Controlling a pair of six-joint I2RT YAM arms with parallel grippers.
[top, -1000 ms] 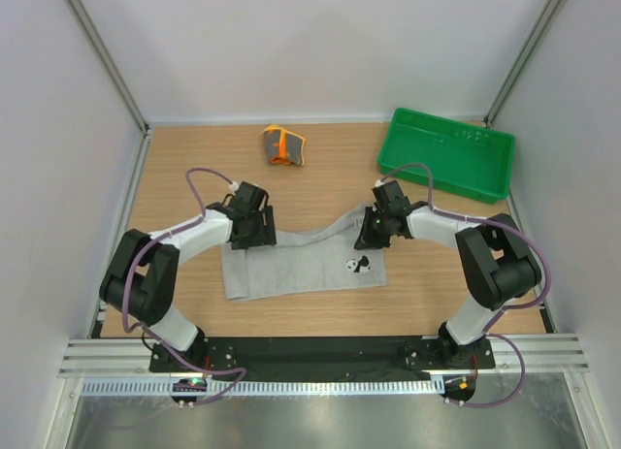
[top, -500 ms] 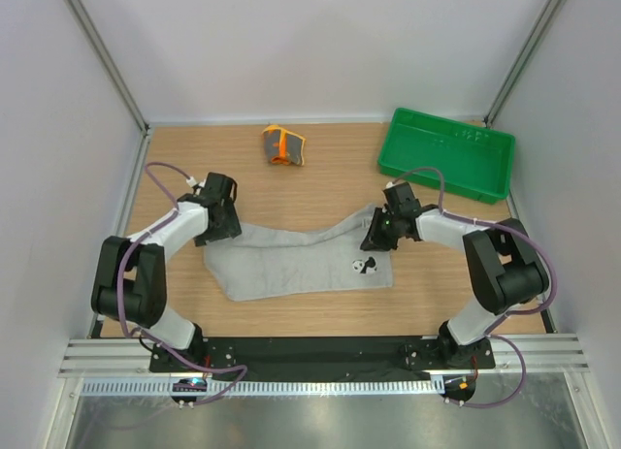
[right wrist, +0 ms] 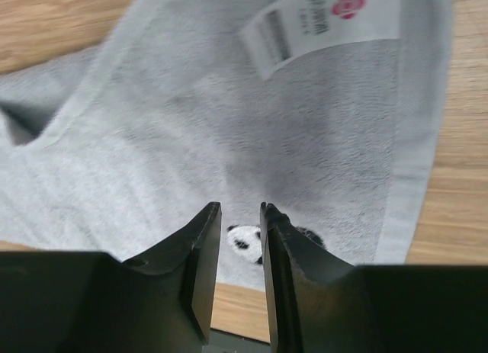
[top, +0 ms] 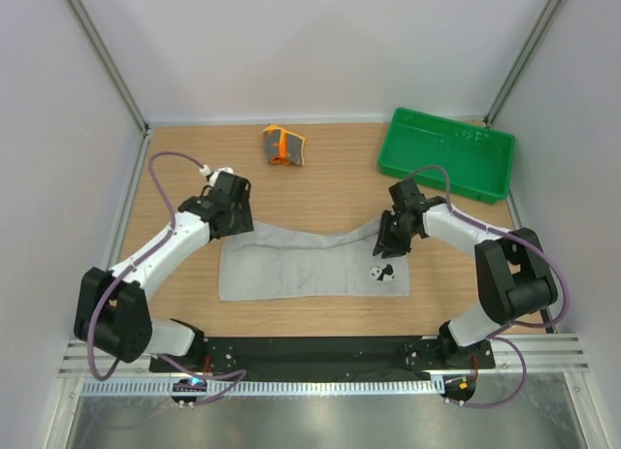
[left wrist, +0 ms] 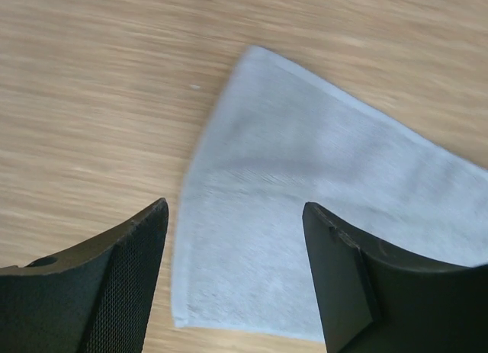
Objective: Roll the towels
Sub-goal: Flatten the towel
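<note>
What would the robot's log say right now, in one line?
grey towel spread out | orange towel rolled at back | left gripper open over corner | right gripper slightly open, empty

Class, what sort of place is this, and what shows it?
Likely a lab robot test cell: white walls enclose a wooden table, two arms bolted at its edge, a grey towel and green tray as props.

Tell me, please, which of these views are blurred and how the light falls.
Left wrist view: the table grain and grey towel edges are smeared, while the left pincer itself is crisp. Right wrist view: the towel is slightly soft, the label print unreadable. Top external view: sharp, evenly lit, faint shadows only.
</note>
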